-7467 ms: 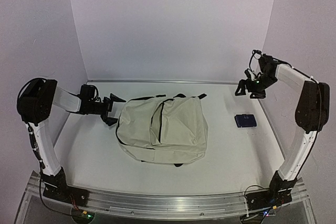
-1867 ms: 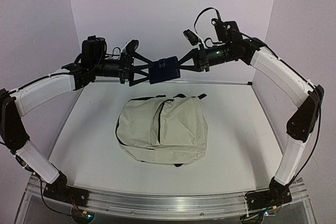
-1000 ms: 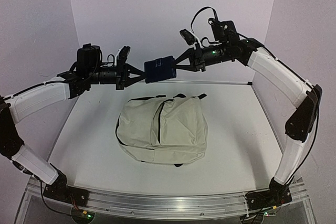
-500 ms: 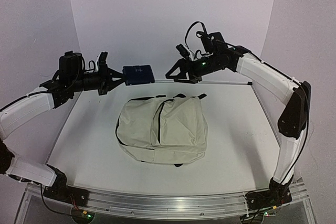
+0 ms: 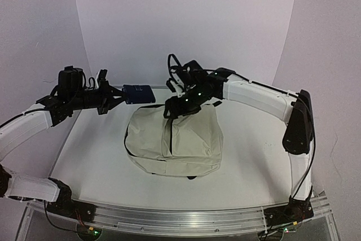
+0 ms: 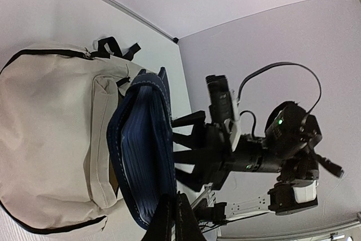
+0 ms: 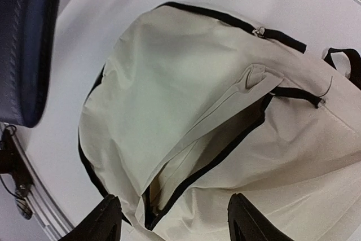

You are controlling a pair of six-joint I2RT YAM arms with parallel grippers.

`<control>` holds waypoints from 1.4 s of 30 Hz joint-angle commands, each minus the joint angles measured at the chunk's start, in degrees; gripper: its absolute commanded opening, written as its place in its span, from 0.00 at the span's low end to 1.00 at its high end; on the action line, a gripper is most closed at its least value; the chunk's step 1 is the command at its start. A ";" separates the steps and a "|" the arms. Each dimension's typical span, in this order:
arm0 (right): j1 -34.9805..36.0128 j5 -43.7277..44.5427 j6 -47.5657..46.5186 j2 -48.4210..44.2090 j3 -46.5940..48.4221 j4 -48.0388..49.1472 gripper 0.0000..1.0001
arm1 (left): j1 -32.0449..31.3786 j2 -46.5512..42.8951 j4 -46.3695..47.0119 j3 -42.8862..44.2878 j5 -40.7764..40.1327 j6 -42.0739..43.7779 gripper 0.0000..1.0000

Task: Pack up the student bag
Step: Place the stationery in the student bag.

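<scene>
The student bag (image 5: 180,139), cream fabric with black zipper lines, lies flat mid-table. Its front zipper (image 7: 225,153) gapes open, showing the inside. My left gripper (image 5: 123,95) is shut on the edge of a dark blue stitched case (image 5: 139,93) and holds it in the air just left of the bag's top. In the left wrist view the case (image 6: 141,156) hangs edge-on above my left gripper (image 6: 175,201). My right gripper (image 5: 175,111) hovers open over the bag's upper left. In the right wrist view the right gripper (image 7: 177,224) straddles the open zipper and holds nothing.
The bag's black straps (image 5: 204,104) trail toward the back wall. White walls enclose the table on three sides. My right arm (image 5: 254,94) stretches across the back of the table. An aluminium rail (image 5: 180,218) runs along the near edge.
My right gripper let go of the blue case, opened, and swung down-left onto the bag's top. My left gripper kept the case and carried it left and lower.
</scene>
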 commanded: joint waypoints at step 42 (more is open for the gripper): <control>2.36 15.30 0.95 2.44 7.15 -1.01 0.00 | -4.19 23.99 16.60 2.11 17.54 9.51 0.00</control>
